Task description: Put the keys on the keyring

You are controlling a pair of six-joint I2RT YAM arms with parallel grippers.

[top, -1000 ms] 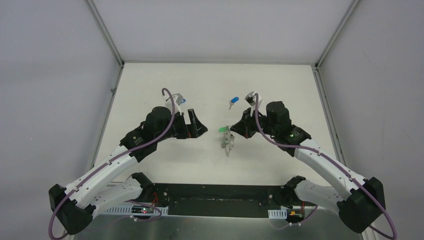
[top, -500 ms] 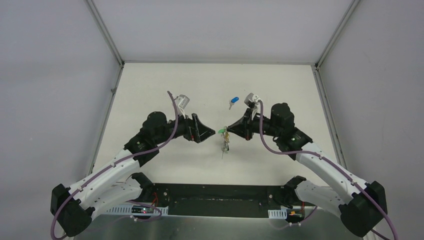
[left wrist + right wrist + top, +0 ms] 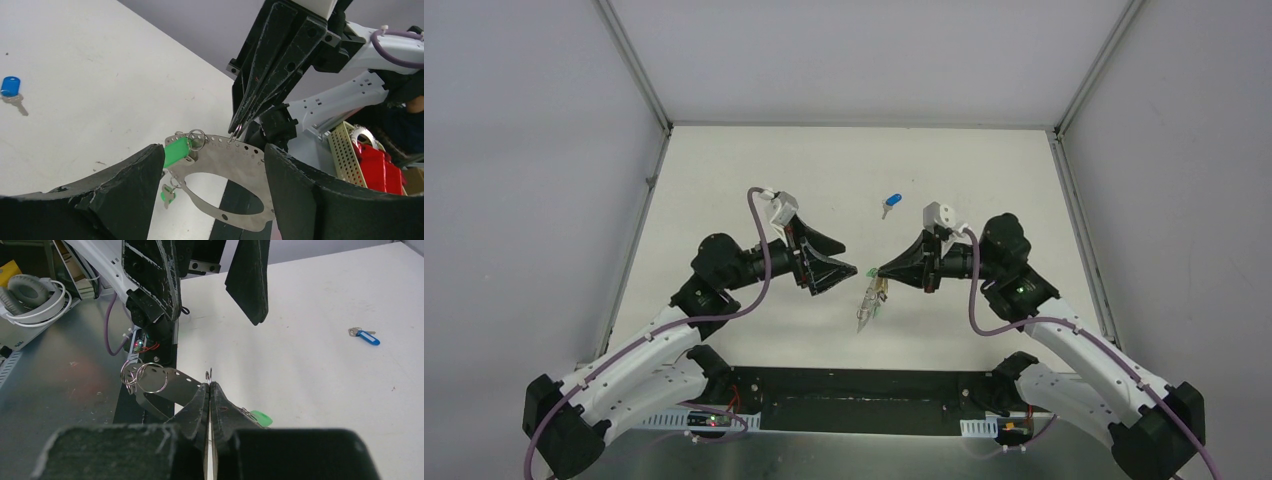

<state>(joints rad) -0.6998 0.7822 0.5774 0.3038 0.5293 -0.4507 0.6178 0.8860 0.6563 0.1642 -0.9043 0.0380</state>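
Right gripper (image 3: pixel 210 385) jaws were pinched shut on the keyring (image 3: pixel 240 159), lifted off the table (image 3: pixel 754 180) with a green key (image 3: pixel 177 151) attached; left gripper (image 3: pixel 836 268), jaws wide and empty, had closed in beside it; blue key (image 3: pixel 890 204) lay loose, probably next.

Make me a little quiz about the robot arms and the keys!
1. True or false: the blue key hangs on the keyring.
2. Which gripper pinches the keyring? A left, B right.
3. Fill in: the hanging key on the keyring has a ____ head.

Key:
1. False. It lies alone on the table.
2. B. The right gripper is shut on it.
3. Green.
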